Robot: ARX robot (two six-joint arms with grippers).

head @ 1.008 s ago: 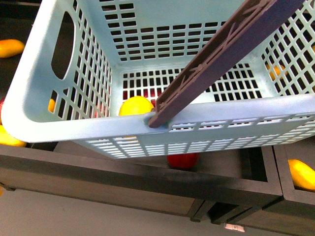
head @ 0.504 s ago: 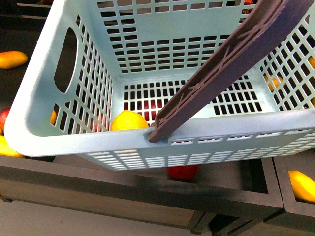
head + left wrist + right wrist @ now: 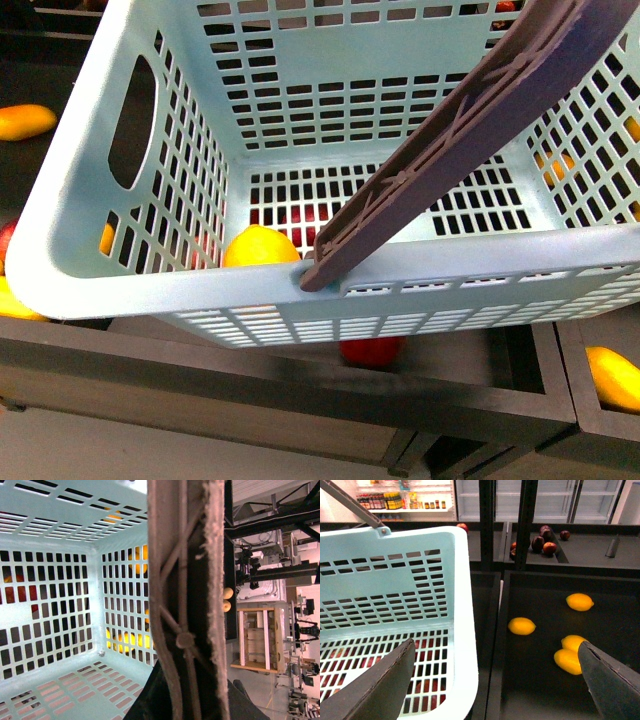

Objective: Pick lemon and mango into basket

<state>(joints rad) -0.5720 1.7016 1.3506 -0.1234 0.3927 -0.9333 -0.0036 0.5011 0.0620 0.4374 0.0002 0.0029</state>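
Note:
The light teal basket (image 3: 130,290) hangs in the air close in front of me and fills the front view. My left gripper (image 3: 185,692) is shut on its brown handle (image 3: 185,580). A yellow lemon-like fruit (image 3: 258,246) shows at the basket's near left corner; I cannot tell if it lies inside. My right gripper (image 3: 497,680) is open and empty beside the basket (image 3: 395,580), above a dark shelf. Several lemons (image 3: 522,626) lie on that shelf between its fingers (image 3: 610,685). Mangoes lie on the shelf at far left (image 3: 25,120) and lower right (image 3: 615,378).
Red apples (image 3: 372,350) lie on the dark shelf under the basket and show through its floor. Dark red fruits (image 3: 542,542) sit in a farther bin. Black upright posts (image 3: 526,525) divide the shelf bins. The shelf's front edge (image 3: 300,400) runs below the basket.
Between one second and half a second ago the basket and shelf slid a little lower in the front view. The yellow fruit shifted left against the rim. Nothing has moved since.

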